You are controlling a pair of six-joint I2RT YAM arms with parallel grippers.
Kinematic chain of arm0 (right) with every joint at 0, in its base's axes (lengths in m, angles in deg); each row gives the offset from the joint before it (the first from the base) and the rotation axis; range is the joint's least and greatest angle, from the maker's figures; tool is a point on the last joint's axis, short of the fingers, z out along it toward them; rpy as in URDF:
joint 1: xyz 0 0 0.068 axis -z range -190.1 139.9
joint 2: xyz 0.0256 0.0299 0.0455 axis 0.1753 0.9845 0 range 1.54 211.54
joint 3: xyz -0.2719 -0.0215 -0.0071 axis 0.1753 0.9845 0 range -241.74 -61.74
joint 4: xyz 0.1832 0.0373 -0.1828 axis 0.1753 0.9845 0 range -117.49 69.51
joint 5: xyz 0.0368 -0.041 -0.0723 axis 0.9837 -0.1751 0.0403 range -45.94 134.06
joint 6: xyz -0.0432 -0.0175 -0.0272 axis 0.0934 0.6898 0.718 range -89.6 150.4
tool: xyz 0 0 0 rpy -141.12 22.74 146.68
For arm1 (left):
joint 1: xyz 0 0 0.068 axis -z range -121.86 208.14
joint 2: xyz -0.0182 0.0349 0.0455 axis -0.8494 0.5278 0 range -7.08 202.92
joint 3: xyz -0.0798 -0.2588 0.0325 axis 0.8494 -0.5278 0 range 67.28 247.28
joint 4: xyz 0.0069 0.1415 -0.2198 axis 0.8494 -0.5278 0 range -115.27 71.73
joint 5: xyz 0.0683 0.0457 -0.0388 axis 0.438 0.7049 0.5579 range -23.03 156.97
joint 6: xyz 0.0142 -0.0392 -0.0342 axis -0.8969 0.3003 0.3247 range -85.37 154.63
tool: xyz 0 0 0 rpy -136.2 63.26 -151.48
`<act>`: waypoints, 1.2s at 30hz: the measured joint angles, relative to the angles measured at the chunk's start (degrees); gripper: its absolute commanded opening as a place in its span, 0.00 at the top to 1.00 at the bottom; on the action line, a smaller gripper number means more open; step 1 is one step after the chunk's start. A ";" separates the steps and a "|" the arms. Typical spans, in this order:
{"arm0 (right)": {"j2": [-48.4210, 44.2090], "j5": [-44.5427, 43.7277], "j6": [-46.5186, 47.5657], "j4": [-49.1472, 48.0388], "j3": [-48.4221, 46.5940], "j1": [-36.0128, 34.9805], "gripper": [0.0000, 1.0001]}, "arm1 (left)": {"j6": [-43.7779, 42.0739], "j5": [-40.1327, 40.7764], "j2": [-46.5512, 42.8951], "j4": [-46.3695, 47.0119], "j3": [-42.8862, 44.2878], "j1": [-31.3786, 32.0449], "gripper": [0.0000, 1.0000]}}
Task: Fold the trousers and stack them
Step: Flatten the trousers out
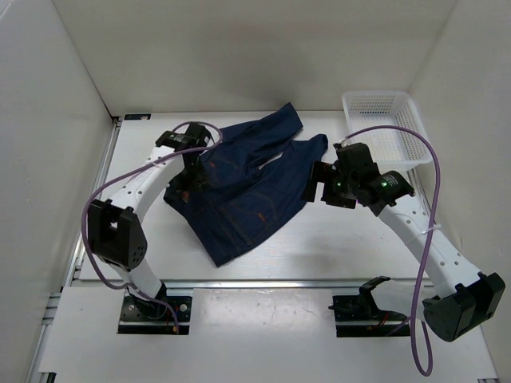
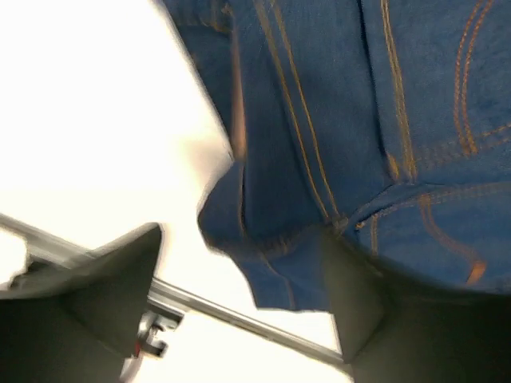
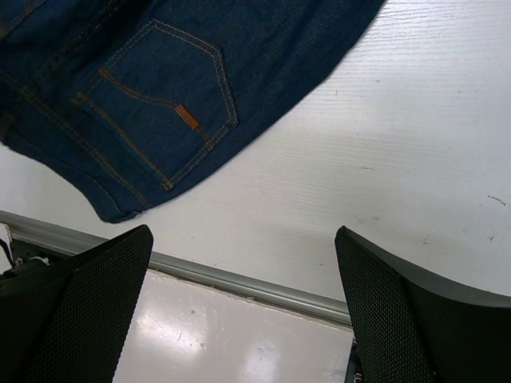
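Folding the dark navy-blue denim trousers with tan stitching [image 1: 239,187] looks only partly done: they lie rumpled left of centre on the white surface [image 1: 335,247], legs bunched toward the far right

The left claw [image 2: 239,271] hangs over the trousers' left edge, fingers parted, a hem between them but not pinched; the right claw [image 3: 243,255], spread wide and holding nothing, hovers over the surface just right of the cloth. No flat, squared fold shows, so doubling the legs, smoothing and stacking seem left; a white plastic mesh basket [image 1: 383,120] stands far right
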 measured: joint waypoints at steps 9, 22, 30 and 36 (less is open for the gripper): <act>-0.02 0.02 0.37 -0.02 0.00 0.00 0.00 | 3.91 5.90 6.36 -3.67 0.17 -0.98 0.47; -0.09 0.17 1.49 -0.17 0.46 -1.40 0.02 | -5.09 -8.04 3.82 10.91 -8.31 -18.05 0.09; -4.92 -0.63 -0.15 0.66 7.37 -8.04 0.01 | -8.22 -15.76 22.21 16.50 2.29 -27.93 0.00; -6.99 -2.60 -1.14 2.36 8.04 -8.09 0.01 | -9.90 -17.31 26.08 15.80 4.37 -27.54 0.24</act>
